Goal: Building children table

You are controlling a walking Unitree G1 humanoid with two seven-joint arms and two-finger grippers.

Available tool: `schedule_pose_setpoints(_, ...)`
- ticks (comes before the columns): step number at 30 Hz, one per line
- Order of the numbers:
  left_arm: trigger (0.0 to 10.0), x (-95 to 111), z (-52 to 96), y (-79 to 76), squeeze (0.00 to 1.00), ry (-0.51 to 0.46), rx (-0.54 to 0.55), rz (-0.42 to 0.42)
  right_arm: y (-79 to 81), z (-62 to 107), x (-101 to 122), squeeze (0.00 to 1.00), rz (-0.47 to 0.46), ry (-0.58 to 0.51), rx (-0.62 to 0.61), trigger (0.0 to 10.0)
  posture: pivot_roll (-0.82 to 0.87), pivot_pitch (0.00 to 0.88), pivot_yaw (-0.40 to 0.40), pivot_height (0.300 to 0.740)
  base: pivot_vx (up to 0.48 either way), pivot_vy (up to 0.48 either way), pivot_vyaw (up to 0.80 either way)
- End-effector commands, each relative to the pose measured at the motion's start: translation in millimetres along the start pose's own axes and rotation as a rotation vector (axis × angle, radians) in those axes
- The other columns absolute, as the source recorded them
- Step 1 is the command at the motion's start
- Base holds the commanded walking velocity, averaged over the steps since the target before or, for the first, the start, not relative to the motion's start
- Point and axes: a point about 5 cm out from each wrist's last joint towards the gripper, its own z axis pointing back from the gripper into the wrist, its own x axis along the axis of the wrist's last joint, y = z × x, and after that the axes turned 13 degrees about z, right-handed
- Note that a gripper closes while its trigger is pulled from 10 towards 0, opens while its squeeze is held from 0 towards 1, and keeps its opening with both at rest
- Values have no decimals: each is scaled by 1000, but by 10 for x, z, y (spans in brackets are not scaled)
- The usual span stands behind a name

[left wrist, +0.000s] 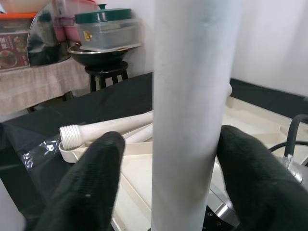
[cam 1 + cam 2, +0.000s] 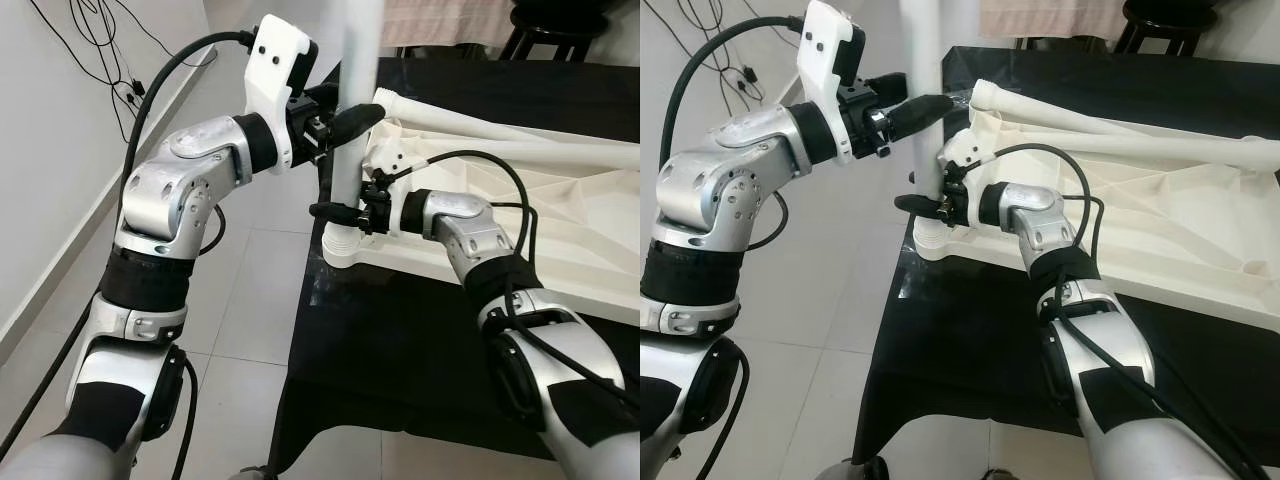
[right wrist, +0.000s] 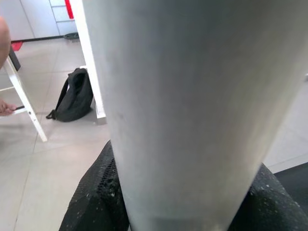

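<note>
Left gripper point(image 2: 340, 125) open with the upright table leg point(image 2: 352, 120) between its fingers, right gripper point(image 2: 345, 212) gripping it lower down, leg's top running out of frame.

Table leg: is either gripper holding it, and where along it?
Only the right gripper holds the upright table leg: the left gripper is open around it higher up, the right gripper grips it near its base, just above the tabletop socket.

Table leg point(image 2: 352, 120) upright in tabletop point(image 2: 560, 215) near-left corner; spare legs point(image 2: 1120, 130) behind.
</note>
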Motion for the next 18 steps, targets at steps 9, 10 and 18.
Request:
schedule_pose_setpoints(9,10000,104,685,-194,0,61,-122,6,399,58,-494,0,-153,248,-421,0,49,189,-23,740,0,0,0)
schedule_pose_setpoints(10,10000,104,685,-194,0,61,-122,6,399,58,-494,0,-153,248,-421,0,49,189,-23,740,0,0,0)
schedule_pose_setpoints(18,10000,-370,1359,-161,0,132,178,69,634,56,-471,0,-217,310,-793,0,50,177,7,740,0,0,0)
